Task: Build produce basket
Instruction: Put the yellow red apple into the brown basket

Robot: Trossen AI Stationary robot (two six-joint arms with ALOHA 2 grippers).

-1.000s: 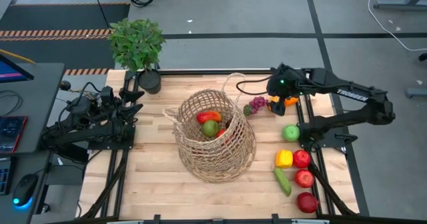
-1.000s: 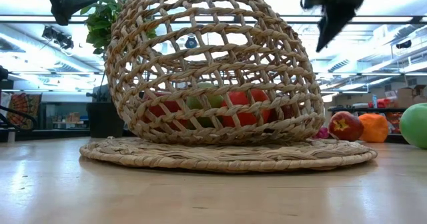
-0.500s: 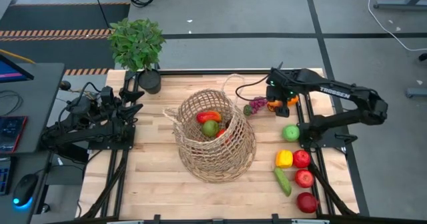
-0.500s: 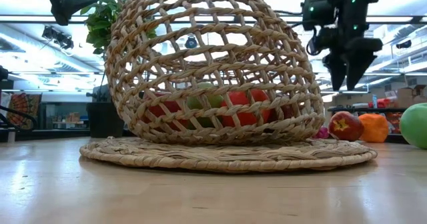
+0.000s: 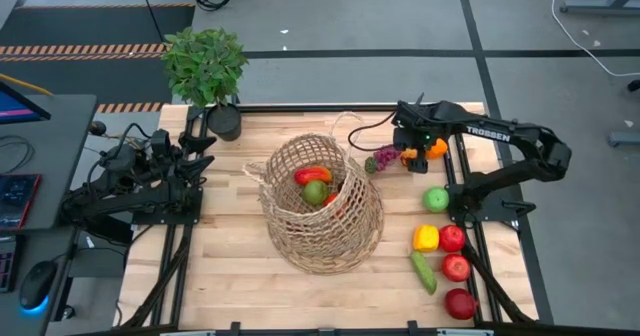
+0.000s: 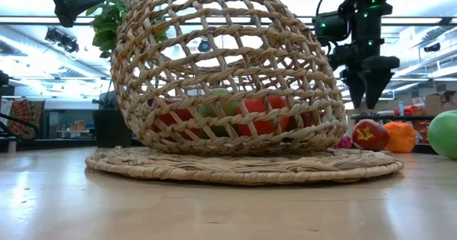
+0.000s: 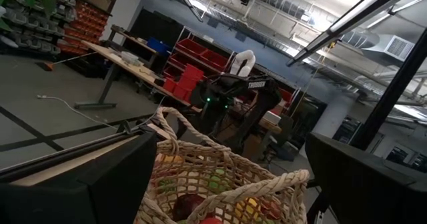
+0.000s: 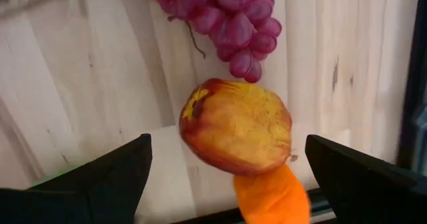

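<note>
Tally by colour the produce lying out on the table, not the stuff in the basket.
Red pieces: 4
Green pieces: 3
Orange piece: 1
Yellow pepper: 1
Purple grapes: 1 bunch
Total: 10

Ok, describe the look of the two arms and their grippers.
Both arms are dark, nearly black, jointed links. The right arm carries white lettering along its upper link and a small green light near the wrist; a thin black cable loops beside it. The right gripper ends in two tapered dark fingers. The left arm is equally dark, with cables bundled at its base.
</note>
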